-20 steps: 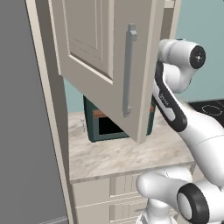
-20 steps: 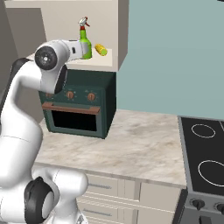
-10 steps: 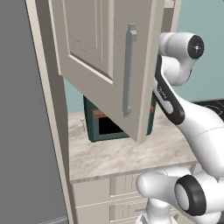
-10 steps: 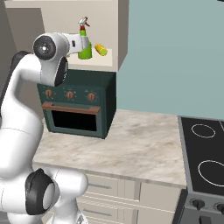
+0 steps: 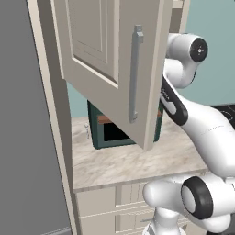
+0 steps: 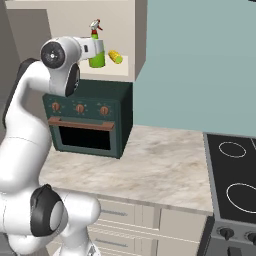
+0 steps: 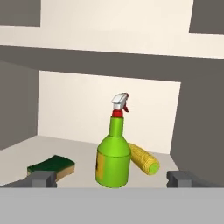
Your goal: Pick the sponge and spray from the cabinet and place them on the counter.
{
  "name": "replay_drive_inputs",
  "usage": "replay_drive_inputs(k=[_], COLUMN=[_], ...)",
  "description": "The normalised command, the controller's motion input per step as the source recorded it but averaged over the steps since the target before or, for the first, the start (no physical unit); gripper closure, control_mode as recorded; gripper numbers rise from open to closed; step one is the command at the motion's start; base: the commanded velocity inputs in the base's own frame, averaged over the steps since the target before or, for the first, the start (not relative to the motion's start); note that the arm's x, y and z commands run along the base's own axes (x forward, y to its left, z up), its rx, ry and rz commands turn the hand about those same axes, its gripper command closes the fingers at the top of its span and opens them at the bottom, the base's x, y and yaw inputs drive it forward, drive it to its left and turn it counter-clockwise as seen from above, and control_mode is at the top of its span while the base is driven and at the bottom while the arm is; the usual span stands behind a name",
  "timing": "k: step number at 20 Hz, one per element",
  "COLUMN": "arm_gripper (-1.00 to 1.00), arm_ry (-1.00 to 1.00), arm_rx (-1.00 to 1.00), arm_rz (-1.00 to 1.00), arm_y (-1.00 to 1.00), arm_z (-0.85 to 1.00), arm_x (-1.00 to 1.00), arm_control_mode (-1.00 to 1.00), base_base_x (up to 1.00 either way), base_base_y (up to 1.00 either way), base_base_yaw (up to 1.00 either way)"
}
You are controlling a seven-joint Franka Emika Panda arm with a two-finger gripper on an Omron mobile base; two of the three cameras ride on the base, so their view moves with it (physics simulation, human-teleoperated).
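Gripper: released, fingers spread wide, level with the cabinet shelf, holding nothing.
Spray: one, upright on the shelf, straight ahead between the fingertips, not touched.
Sponge: one, flat on the shelf, left of the spray, just behind the left fingertip.
Corn cob: one, lying beside the spray's right.
Worktop: below, carries one dark green oven.

The spray stands in the cabinet above the oven.
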Motion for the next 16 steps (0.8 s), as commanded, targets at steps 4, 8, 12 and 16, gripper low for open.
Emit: replay_drive_inputs(k=[4,8,12,16], arm_gripper=[-1.0,-1.0,-1.0,-1.0], arm_ry=[0.0,0.07,0.05,0.0], arm_rx=[0.0,0.02,0.05,0.04], arm_rz=[-0.08,-0.09,-0.06,-0.03], arm_y=[0.0,0.0,0.0,0.0], arm_z=[0.04,0.01,0.0,0.0], arm_x=[0.35,0.36,0.32,0.22], arm_control_mode=[-1.0,-1.0,-1.0,-1.0], base_base_x=[0.0,0.0,0.0,0.0], base_base_y=[0.0,0.0,0.0,0.0], base_base_yaw=[0.0,0.0,0.0,0.0])
